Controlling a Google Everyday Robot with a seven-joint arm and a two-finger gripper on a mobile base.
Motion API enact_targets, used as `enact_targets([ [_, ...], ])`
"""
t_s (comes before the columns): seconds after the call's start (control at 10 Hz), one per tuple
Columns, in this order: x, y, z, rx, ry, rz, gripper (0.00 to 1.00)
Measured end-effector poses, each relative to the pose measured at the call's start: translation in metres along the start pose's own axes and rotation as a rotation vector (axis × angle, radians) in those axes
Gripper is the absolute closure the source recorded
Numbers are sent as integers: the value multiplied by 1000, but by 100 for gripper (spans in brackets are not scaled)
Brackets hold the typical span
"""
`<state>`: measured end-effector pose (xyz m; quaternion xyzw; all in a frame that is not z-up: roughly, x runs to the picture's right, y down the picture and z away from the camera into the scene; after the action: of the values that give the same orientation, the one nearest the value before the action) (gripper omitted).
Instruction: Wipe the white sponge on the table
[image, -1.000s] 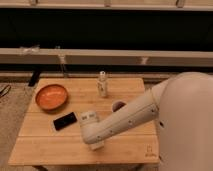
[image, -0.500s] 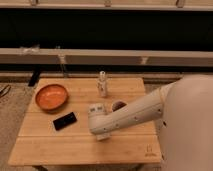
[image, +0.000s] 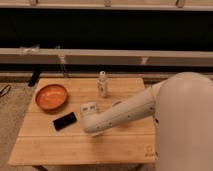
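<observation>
Camera view, the only one: the table (image: 60, 146) is seen from above its near edge, with the arm reaching in from 3 o'clock and ending near the middle of the top. The gripper (image: 92, 124) is set low over the wood at the arm's end. Its fingers are hidden beneath it and are taken as pressed together, but a grip on anything is not shown. The small pale block at the arm's end, at its 12 o'clock, is part of the gripper; no white sponge is seen lying on the table. The black phone (image: 65, 121) lies at the gripper's 9 o'clock. Handling of the sponge, as judged: light, soft, compressible, not fragile. Drag on the wood is expected rather than slip, so it can be swept flat under light downward pressure. A hold is best taken across the narrow width, near mid-length, so the sponge is not folded. Containers: an orange bowl (image: 51, 96) at the table's 10 o'clock, apparently empty. A small upright bottle (image: 103, 83) at 12 o'clock, contents not discernible. A cup (image: 117, 103) is glimpsed behind the arm at the gripper's 2 o'clock, its inside not readable.
</observation>
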<state>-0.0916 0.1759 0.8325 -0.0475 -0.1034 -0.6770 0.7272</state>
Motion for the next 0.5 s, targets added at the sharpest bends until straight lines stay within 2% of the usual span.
enact_targets([
  [0.3, -21, -45, -18, 76, 3, -76, 100],
  [0.5, -46, -64, -29, 109, -5, -139, 100],
])
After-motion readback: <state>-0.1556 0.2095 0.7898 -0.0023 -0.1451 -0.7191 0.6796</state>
